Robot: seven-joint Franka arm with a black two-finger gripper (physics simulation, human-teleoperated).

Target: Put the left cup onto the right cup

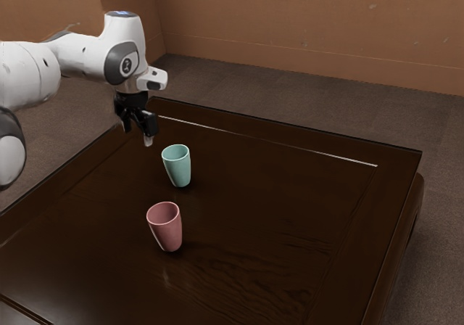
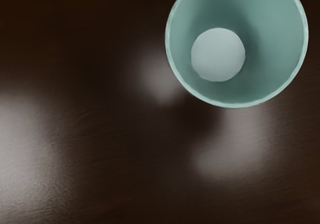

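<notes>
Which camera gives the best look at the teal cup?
The exterior view: the teal cup stands whole and upright on the table. The wrist view looks straight down into its empty inside, with the rim partly cut off.

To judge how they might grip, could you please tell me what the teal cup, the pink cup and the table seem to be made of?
The teal cup looks like smooth plastic, possibly glazed ceramic: even colour, thin rim, soft sheen. The pink cup looks alike: uniform colour, faint highlight on its side. The table seems dark polished wood: grain lines and blurred reflections.
</notes>
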